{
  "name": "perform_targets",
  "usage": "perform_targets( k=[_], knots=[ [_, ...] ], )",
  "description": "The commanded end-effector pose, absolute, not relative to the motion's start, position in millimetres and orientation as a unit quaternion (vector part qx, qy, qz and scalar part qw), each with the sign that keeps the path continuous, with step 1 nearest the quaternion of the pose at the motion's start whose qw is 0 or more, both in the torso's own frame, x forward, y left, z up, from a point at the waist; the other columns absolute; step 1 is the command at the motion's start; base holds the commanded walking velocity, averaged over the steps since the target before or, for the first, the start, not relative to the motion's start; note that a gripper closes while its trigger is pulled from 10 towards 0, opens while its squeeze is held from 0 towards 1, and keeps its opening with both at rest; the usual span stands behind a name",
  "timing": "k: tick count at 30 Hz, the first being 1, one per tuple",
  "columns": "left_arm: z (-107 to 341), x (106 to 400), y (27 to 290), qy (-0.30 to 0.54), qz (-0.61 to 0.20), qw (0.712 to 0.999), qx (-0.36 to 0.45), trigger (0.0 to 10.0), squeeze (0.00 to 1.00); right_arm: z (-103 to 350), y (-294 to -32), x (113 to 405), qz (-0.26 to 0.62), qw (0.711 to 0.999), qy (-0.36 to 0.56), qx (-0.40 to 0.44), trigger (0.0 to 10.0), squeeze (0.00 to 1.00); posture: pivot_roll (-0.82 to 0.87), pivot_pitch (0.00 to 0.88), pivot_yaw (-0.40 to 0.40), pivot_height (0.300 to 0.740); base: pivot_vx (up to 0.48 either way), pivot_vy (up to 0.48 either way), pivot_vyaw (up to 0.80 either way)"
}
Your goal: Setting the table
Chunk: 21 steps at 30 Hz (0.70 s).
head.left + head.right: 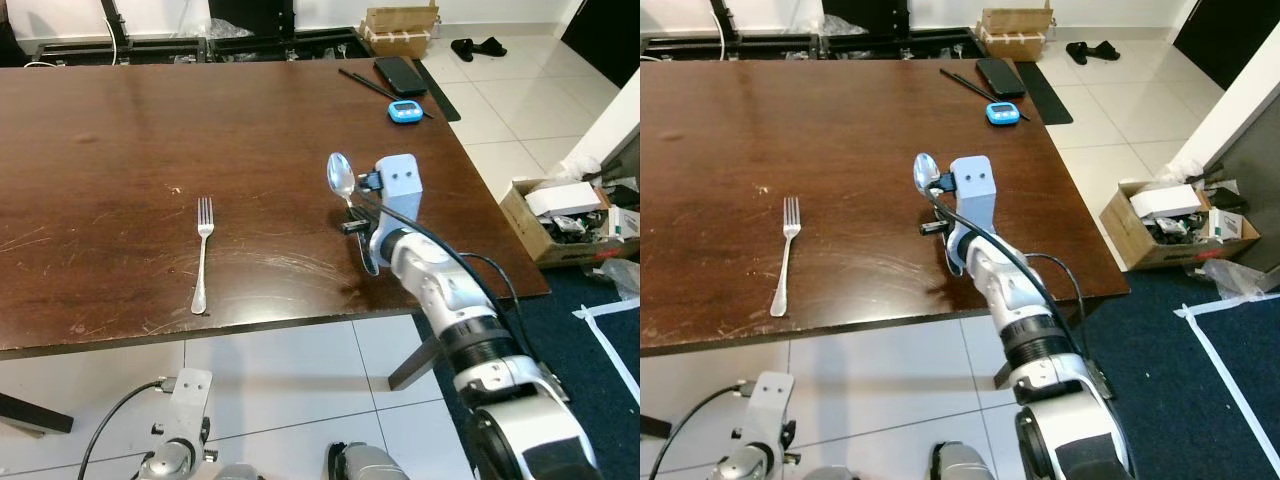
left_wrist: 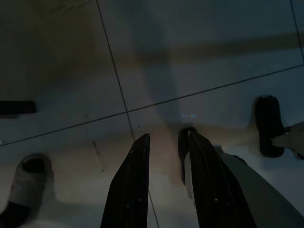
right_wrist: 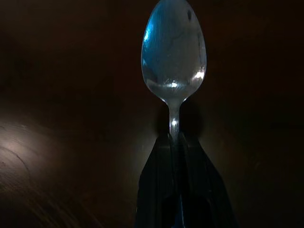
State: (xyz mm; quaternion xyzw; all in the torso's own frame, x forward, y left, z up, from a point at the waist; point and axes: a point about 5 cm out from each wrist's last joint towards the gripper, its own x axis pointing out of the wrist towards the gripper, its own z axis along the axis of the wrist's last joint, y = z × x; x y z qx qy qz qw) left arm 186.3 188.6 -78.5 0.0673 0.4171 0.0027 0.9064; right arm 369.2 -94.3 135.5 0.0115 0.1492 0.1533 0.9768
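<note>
Left claw (image 2: 164, 180) hangs idle below the tabletop's near edge, fingers slightly parted over floor tiles, holding nothing. Right claw (image 3: 176, 156) is clamped on the spoon (image 1: 341, 178) handle, bowl pointing away toward the far edge, above the tabletop (image 1: 120, 130) near its right side. Fork (image 1: 203, 254) lies flat near the near edge, well left of the spoon, long axis near-to-far, tines away. Judgement: spoon should land parallel to the fork, gap between for a plate. Far right corner: blue timer (image 1: 405, 111), black phone (image 1: 400, 74). No legible writing.

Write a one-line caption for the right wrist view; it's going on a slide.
Right gripper shut on a spoon, above the dark wooden table.
</note>
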Motion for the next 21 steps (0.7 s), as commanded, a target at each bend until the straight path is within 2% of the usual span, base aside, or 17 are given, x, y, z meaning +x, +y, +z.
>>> perform_targets(
  k=[1, 8, 21],
  knots=[
    [-81.1, 181.8, 187.9, 0.426, 0.005, 0.903, 0.062, 10.0, 0.00, 124.8, -92.5, 367.2, 0.142, 0.973, 0.180, 0.010, 10.0, 0.00, 0.04, 0.092, -0.007, 0.740, 0.000, 0.000, 0.00],
    [-79.9, 184.5, 186.3, 0.423, 0.003, 0.904, 0.061, 10.0, 0.00, 118.9, -81.7, 368.6, 0.139, 0.962, 0.231, 0.047, 10.0, 0.00, 0.03, 0.107, -0.008, 0.740, 0.000, 0.000, 0.00],
    [-80.1, 184.1, 187.0, 0.424, 0.005, 0.904, 0.058, 10.0, 0.00, 124.4, -78.7, 378.0, 0.111, 0.948, 0.268, 0.128, 10.0, 0.00, 0.03, 0.115, -0.015, 0.740, 0.000, 0.000, 0.00]
  ],
)
